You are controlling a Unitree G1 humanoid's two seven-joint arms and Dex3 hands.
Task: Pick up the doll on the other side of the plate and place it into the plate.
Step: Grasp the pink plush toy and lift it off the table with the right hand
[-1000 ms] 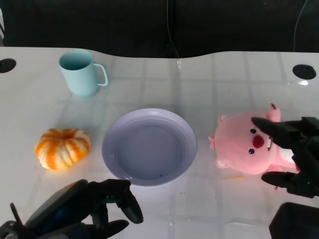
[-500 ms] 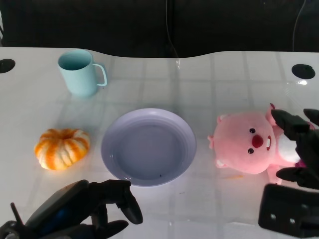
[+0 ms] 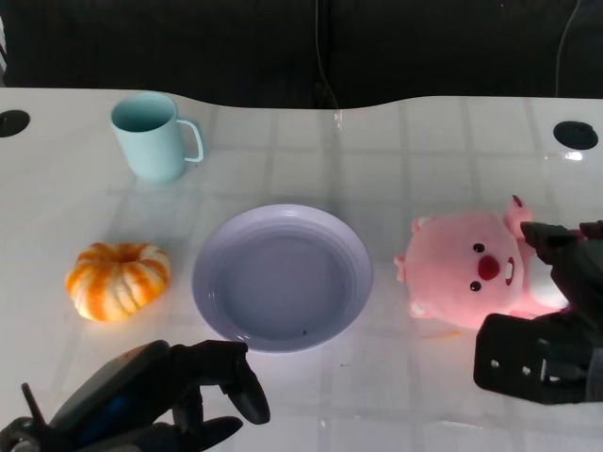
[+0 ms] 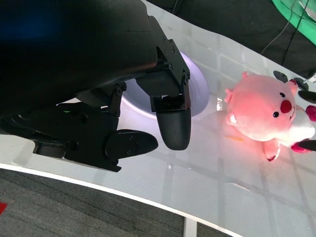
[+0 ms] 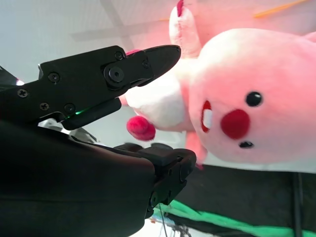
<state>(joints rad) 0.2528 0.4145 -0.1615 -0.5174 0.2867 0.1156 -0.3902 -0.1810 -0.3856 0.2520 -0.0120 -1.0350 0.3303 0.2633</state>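
Head, left wrist and right wrist views of a white surface (image 3: 443,169). Nearest the robot, at lower left in the head view, the left hand (image 3: 179,395) hovers over the near edge of the surface with its fingers (image 4: 170,118) curled loosely inward and nothing in them, just short of the near rim of the plate. At lower right, the right hand (image 3: 556,311) lies against the doll's outer side; one finger (image 5: 148,59) reaches along the doll's white belly and another (image 5: 168,158) sits below it, near a dark pink foot, but the fingers are spread and have not yet closed on the doll. The pink doll (image 3: 476,268) lies on the surface to the right of the plate, close to its rim but apart from it, face up, with a red nose and white teeth showing. The lilac plate (image 3: 283,278) sits at the centre of the surface with nothing in it. To the plate's left, apart from it, rests an orange-and-white pumpkin (image 3: 118,280). Farther back and to the left stands an upright pale blue mug (image 3: 151,137), its handle turned toward the right. Two round dark holes (image 3: 575,135) mark the far corners of the surface, beyond which the background is black.
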